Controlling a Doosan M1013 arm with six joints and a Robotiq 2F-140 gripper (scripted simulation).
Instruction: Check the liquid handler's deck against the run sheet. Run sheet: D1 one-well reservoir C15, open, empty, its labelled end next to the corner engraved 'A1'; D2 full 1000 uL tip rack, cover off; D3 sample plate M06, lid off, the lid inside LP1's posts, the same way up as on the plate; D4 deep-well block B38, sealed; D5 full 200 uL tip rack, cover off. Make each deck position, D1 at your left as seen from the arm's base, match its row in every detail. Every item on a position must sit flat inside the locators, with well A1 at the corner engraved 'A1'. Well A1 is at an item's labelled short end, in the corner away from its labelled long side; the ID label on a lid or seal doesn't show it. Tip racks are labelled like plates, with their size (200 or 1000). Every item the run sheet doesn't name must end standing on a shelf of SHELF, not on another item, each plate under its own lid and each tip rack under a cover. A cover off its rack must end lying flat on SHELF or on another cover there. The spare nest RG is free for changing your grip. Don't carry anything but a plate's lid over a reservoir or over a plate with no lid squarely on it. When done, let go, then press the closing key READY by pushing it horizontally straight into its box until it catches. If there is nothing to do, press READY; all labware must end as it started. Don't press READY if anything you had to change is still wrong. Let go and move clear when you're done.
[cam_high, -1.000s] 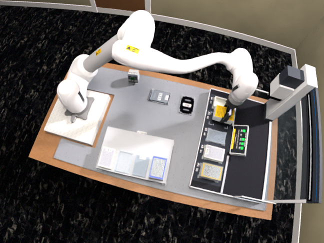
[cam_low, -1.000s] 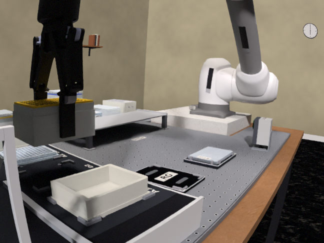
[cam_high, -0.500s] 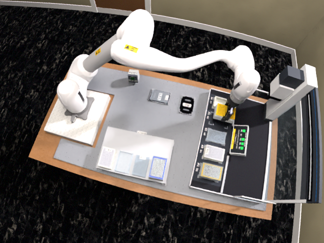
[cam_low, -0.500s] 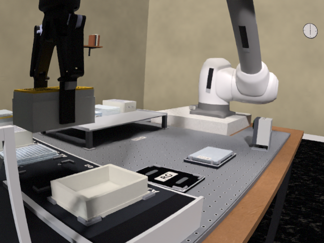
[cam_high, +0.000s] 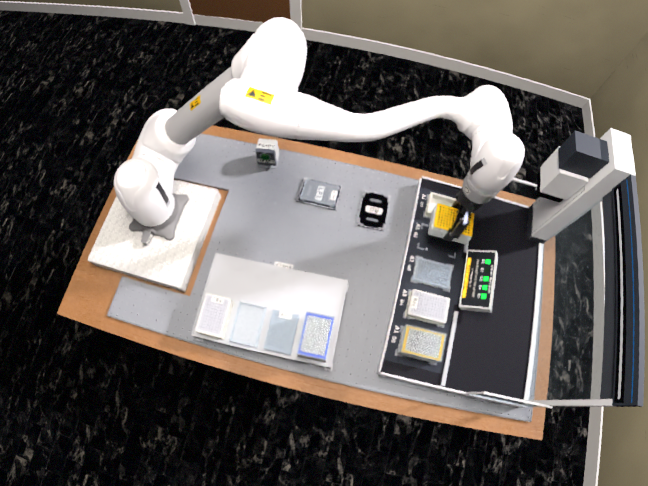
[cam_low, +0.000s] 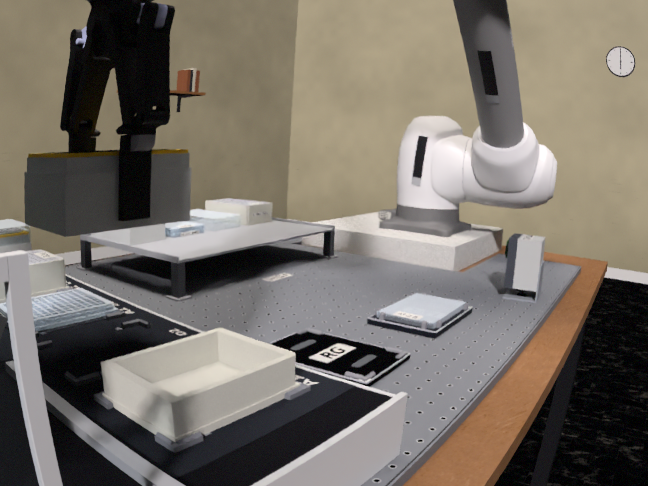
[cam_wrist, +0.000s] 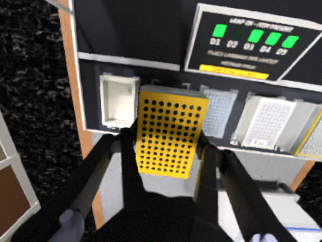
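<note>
My gripper (cam_high: 459, 222) is shut on a grey tip rack with a yellow, hole-dotted top (cam_high: 448, 219), gripping its long sides. The rack hangs level, well above the black deck (cam_low: 107, 190). In the wrist view the gripper (cam_wrist: 167, 150) and the rack (cam_wrist: 170, 131) hover over the second deck position, whose lamp on the status panel (cam_wrist: 245, 45) is dark. The white open reservoir (cam_low: 198, 376) sits beside it at the deck's end. A clear uncovered plate (cam_high: 432, 272), a white-topped block (cam_high: 429, 306) and a yellow-rimmed rack (cam_high: 421, 342) fill the other positions.
The RG nest (cam_low: 334, 355) stands bare. A lid lies on the post nest (cam_low: 421, 312). The key box (cam_low: 523, 266) stands near the arm's base. The shelf (cam_high: 272, 308) carries several plates and covers. A gantry (cam_high: 575, 177) rises behind the deck.
</note>
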